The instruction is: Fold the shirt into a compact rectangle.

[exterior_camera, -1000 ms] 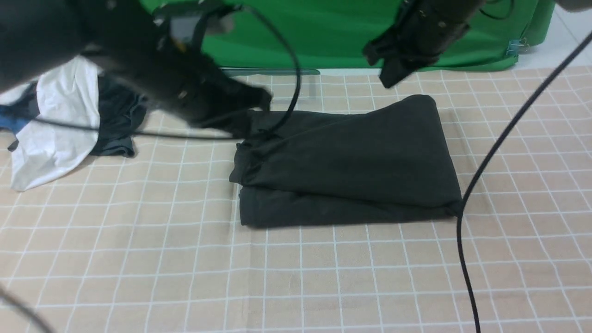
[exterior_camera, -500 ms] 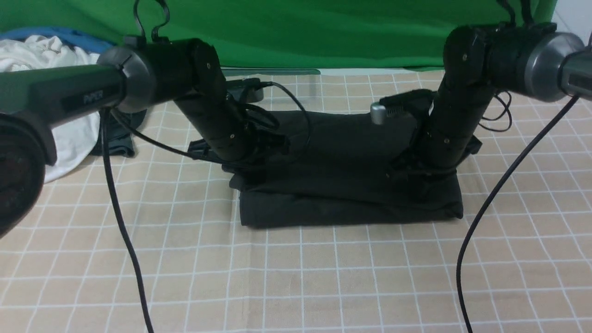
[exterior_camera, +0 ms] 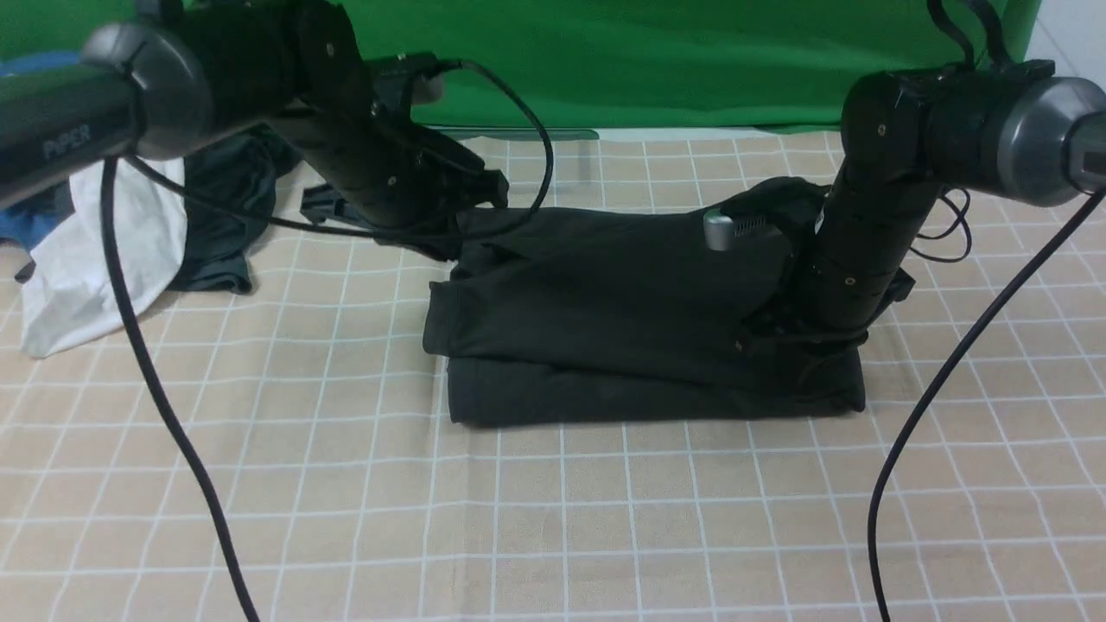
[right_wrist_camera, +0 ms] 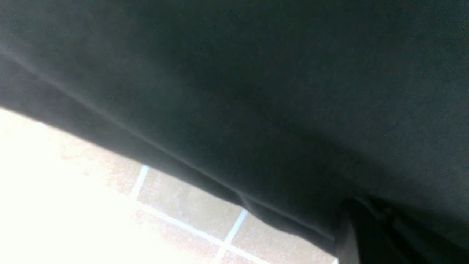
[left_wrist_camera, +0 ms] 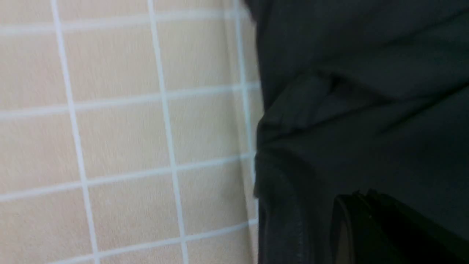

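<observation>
1. Nearest: bare checked tablecloth (exterior_camera: 553,518), beige with white grid lines; two black cables (exterior_camera: 933,406) hang across it, one on each side.
2. Mid-table: the shirt (exterior_camera: 605,328), very dark, lies folded into a rough rectangle of stacked layers. The upper layer sits askew on the lower one, its left edge overhanging.
3. Right gripper (exterior_camera: 782,341) is pressed down onto the shirt's near right corner. Its fingers are hard to make out against the dark cloth, but it is clenched. The right wrist view shows mostly dark fabric.
4. Left gripper (exterior_camera: 449,246) is at the shirt's far left corner, low over the cloth; it is closed.
5. Far left: a white garment (exterior_camera: 95,259) beside a dark grey garment (exterior_camera: 220,225), well apart from the shirt.
6. Farthest: green backdrop (exterior_camera: 648,60).
</observation>
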Available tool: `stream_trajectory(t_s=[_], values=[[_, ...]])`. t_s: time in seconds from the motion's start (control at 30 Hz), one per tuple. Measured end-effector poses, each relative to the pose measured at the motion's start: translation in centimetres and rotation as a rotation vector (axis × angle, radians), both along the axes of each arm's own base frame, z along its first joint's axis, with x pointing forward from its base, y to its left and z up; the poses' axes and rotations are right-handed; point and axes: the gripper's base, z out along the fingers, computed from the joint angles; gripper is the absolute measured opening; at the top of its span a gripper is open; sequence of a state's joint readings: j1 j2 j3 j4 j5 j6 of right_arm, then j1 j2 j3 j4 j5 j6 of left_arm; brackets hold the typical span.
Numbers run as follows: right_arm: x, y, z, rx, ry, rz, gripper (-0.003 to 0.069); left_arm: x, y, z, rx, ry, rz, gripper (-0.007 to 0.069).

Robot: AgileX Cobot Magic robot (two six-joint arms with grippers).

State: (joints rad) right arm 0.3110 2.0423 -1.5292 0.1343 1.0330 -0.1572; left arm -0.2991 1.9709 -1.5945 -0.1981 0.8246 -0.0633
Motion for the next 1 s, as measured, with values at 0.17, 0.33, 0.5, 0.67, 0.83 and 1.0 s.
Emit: stream_trajectory(t_s=[0.17, 0.33, 0.5, 0.67, 0.83, 1.0], values=[[0.0, 0.0, 0.9, 0.011, -0.039, 0.002, 0.0038, 0.8, 0.0, -0.6, 0.038, 0.001, -0.009, 0.0029], [0.1, 0.0, 1.0, 0.015, -0.053, 0.0, 0.0038, 1.3, 0.3, -3.2, 0.122, 0.057, -0.034, 0.0193], [0.3, 0.1, 1.1, 0.02, -0.069, -0.001, 0.0038, 1.5, 0.2, -5.1, 0.133, 0.101, -0.036, 0.04], [0.3, 0.1, 1.1, 0.021, -0.07, -0.002, 0.0038, 1.6, 0.0, -6.0, 0.111, 0.129, -0.035, 0.04], [0.3, 0.1, 1.1, 0.024, -0.077, -0.003, 0.0038, 1.6, -0.6, -6.6, 0.077, 0.136, -0.103, 0.0132], [0.3, 0.1, 1.1, 0.024, -0.077, -0.003, 0.0038, 1.6, -0.7, -5.5, 0.087, 0.084, -0.192, 0.0034]])
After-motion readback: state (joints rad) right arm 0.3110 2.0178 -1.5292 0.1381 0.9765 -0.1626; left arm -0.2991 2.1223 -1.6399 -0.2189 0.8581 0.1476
